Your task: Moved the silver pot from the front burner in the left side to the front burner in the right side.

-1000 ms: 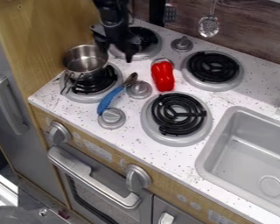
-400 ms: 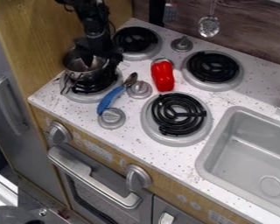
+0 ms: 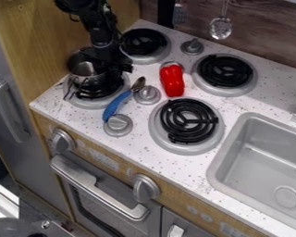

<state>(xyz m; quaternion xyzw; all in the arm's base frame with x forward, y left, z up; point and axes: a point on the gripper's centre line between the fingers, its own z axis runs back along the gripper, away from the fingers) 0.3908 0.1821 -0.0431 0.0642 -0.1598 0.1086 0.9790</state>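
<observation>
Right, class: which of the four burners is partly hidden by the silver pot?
The front left burner: it is the only one with the silver pot covering part of its coil.

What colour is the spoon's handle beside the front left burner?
Blue; the handle shows best in the camera view.

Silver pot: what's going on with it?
The robot's black gripper is down at the right side of the silver pot; I can't tell if it has a grip. The pot is at the front-left burner, so the transfer to the front-right burner isn't done yet.
</observation>
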